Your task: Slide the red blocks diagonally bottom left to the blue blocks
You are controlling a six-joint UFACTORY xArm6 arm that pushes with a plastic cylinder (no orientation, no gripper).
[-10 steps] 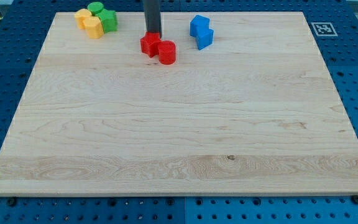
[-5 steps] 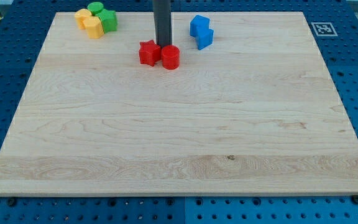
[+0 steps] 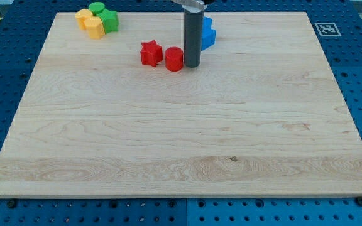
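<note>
A red star-shaped block (image 3: 149,53) and a red cylinder (image 3: 174,59) lie side by side near the view's top, slightly apart. My tip (image 3: 191,65) rests on the board just right of the red cylinder, touching or nearly touching it. Two blue blocks (image 3: 207,34) sit at the top, right of the rod, which partly hides them.
Two yellow blocks (image 3: 90,23) and two green blocks (image 3: 105,16) cluster at the board's top left corner. A printed marker tag (image 3: 327,29) sits at the top right corner. The wooden board (image 3: 181,138) lies on a blue pegboard table.
My tip has moved from above the red star rightward and down to the right side of the red cylinder. The red blocks shifted slightly down and the cylinder separated a little from the star.
</note>
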